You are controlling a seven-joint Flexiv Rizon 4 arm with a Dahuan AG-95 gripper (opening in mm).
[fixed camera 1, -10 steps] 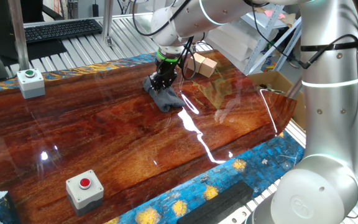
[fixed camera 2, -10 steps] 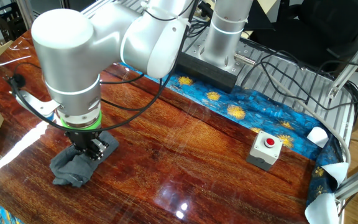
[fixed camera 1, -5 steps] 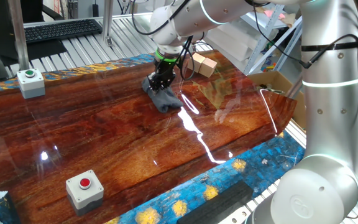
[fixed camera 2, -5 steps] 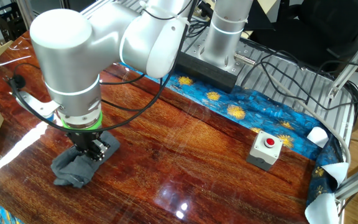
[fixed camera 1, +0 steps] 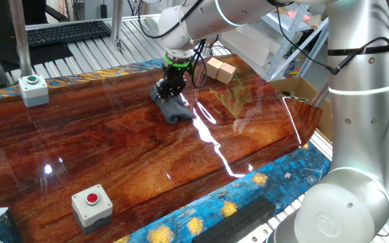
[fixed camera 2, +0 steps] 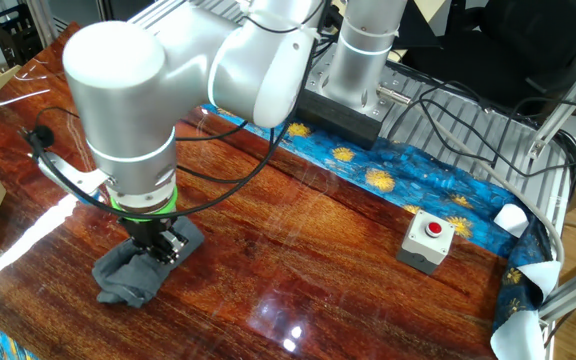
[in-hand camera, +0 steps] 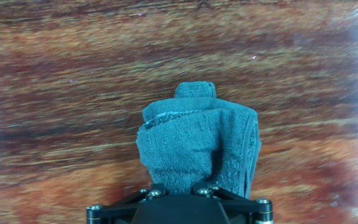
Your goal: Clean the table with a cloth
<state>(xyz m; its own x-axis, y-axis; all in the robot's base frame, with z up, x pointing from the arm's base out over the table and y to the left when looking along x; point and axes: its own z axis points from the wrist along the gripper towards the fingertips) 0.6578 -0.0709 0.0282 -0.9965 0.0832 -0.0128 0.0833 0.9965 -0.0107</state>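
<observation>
Your hand [fixed camera 2: 154, 247] is clamped on the cloth [fixed camera 2: 133, 275]. The cloth lies bunched up on the worktop [fixed camera 2: 308, 260]. You have wooden blocks [fixed camera 1: 221, 69] near the far edge.

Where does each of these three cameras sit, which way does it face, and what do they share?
One fixed view: opposite the arm's far reach, looking across the glossy reddish-brown wooden table; the silver arm's column fills the right.
The other fixed view: across from the arm's base, looking over the table; the big silver elbow dominates.
Hand view: on the hand, facing down onto the dark grey-blue folded cloth.
Shared: the cloth under the gripper.
</observation>
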